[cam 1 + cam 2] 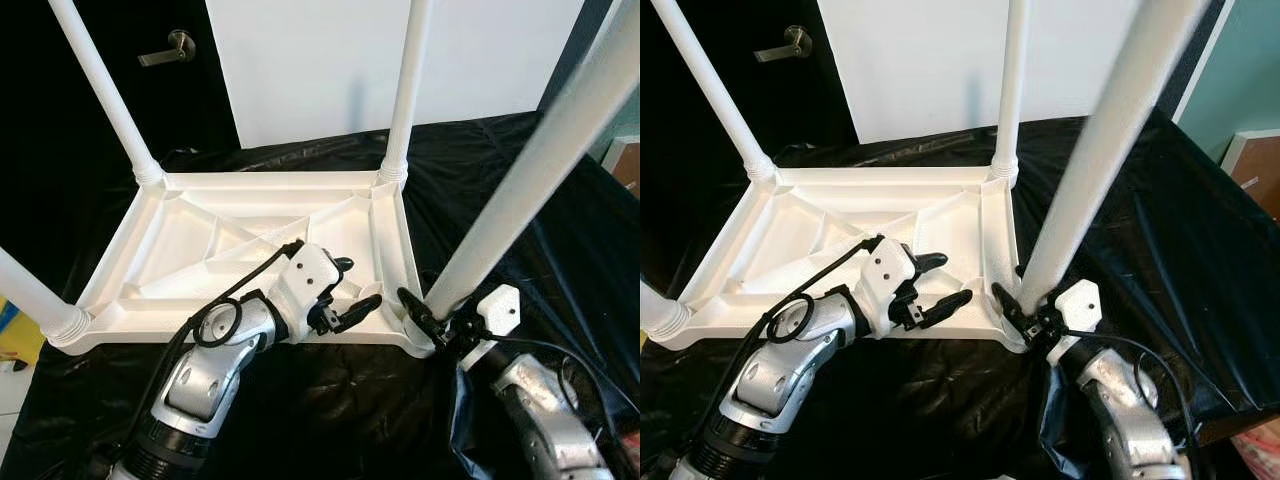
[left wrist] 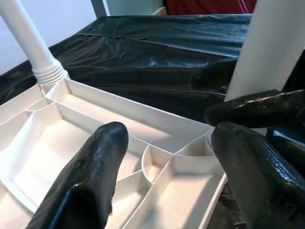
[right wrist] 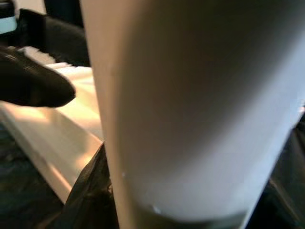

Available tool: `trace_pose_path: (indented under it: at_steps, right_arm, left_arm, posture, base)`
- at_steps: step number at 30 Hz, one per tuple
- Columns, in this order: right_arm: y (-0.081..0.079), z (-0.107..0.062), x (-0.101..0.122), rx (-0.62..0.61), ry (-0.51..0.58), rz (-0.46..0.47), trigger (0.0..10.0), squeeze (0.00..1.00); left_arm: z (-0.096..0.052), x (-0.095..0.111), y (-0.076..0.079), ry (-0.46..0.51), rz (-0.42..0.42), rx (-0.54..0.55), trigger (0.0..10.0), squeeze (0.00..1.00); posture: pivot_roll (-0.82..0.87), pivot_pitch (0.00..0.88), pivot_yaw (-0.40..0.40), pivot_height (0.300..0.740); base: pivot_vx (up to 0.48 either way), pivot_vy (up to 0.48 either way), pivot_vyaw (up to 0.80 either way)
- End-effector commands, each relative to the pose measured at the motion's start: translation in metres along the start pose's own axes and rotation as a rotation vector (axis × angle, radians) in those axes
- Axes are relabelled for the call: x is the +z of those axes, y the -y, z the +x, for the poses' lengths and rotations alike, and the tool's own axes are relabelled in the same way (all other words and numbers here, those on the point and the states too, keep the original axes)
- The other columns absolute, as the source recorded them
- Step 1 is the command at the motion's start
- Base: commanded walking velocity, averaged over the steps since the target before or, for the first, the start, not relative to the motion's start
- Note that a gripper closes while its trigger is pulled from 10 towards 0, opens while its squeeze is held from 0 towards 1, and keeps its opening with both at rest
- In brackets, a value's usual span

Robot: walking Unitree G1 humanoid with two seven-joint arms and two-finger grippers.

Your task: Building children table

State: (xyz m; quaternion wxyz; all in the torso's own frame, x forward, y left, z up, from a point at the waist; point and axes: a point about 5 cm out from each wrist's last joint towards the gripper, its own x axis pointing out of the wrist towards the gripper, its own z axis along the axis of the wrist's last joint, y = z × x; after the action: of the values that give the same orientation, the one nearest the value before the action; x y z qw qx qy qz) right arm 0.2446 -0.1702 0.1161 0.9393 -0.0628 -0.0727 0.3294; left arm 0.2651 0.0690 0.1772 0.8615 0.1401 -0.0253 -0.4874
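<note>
With the right gripper (image 1: 437,322) fingers grasping the near-right leg (image 1: 520,180) at its socket and the left gripper (image 1: 350,290) fingers spread loose over the upturned tabletop (image 1: 200,250) rim beside it, the leg may cross-thread or tilt if twisted off-axis.

The tabletop (image 1: 250,250) lies upside down on the sheet (image 1: 520,200), legs up; a door (image 1: 100,90) stands behind it.

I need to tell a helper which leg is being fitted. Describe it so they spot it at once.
Find the upturned white tabletop on the black sheet. Go to its near right corner: that white leg leans, and the right gripper has its jaws at its base.
</note>
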Motion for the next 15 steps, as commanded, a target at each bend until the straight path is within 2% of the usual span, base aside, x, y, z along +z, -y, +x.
trace_pose_path:
  at_steps: [1,6,9,15]
  right_arm:
    - [-0.006,-0.015,-0.036,0.045,-0.189,0.079,10.0,0.00]
    - [0.002,-0.017,-0.041,0.081,-0.226,0.105,10.0,0.00]
    - [0.004,-0.016,-0.042,0.042,-0.227,0.148,10.0,0.00]
    - [0.004,-0.013,-0.042,-0.066,-0.215,0.178,10.0,0.00]
  left_arm:
    - [-0.001,0.000,-0.002,-0.011,0.008,0.000,10.0,0.00]
    - [-0.002,0.001,-0.002,-0.011,0.010,0.004,10.0,0.00]
    - [-0.004,0.001,-0.002,-0.014,0.009,0.017,10.0,0.00]
    - [-0.005,0.001,-0.001,-0.013,0.006,0.026,10.0,0.00]
  posture:
    - [-0.07,0.067,0.074,0.740]
    - [-0.05,0.066,0.066,0.740]
    - [-0.04,0.068,0.054,0.740]
    - [-0.04,0.069,0.040,0.740]
  base:
    - [0.000,0.000,0.00]
    - [0.000,0.000,0.00]
    - [0.000,0.000,0.00]
    - [0.000,0.000,0.00]
